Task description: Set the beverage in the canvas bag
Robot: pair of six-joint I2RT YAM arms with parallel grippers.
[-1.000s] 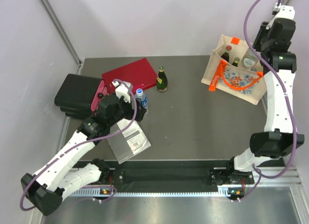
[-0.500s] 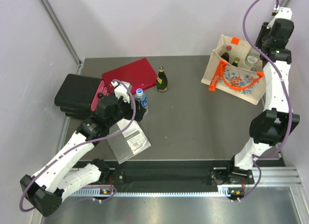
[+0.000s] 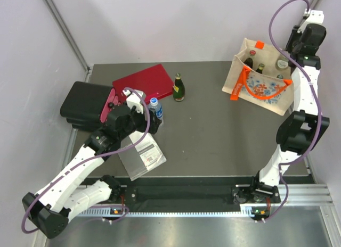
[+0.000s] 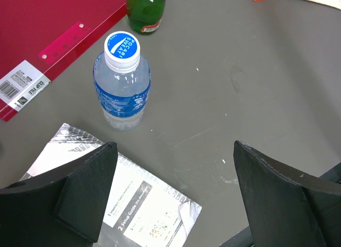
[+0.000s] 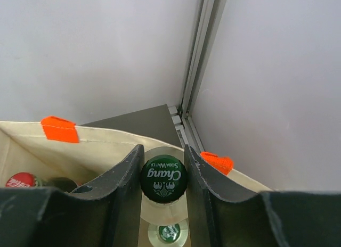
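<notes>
One green-capped soda bottle (image 5: pixel 163 178) of clear, smooth glass, round cap printed white, upright in the mouth of the canvas bag (image 3: pixel 261 90) at upper right of the overhead frame. Pinched at the cap by the right gripper (image 5: pixel 163 151), jaws narrow. Beige woven cloth, orange tabs, floral print. Left gripper (image 4: pixel 173 146) spread wide above the matte grey table (image 4: pixel 240 71), holding nothing.

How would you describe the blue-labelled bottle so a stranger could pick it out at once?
Find the red folder at the back left. Off its near edge stands a small clear plastic bottle, just ahead of the left gripper. Unlike the dark green bottle nearby, it has a blue label and a white-and-blue cap.
</notes>
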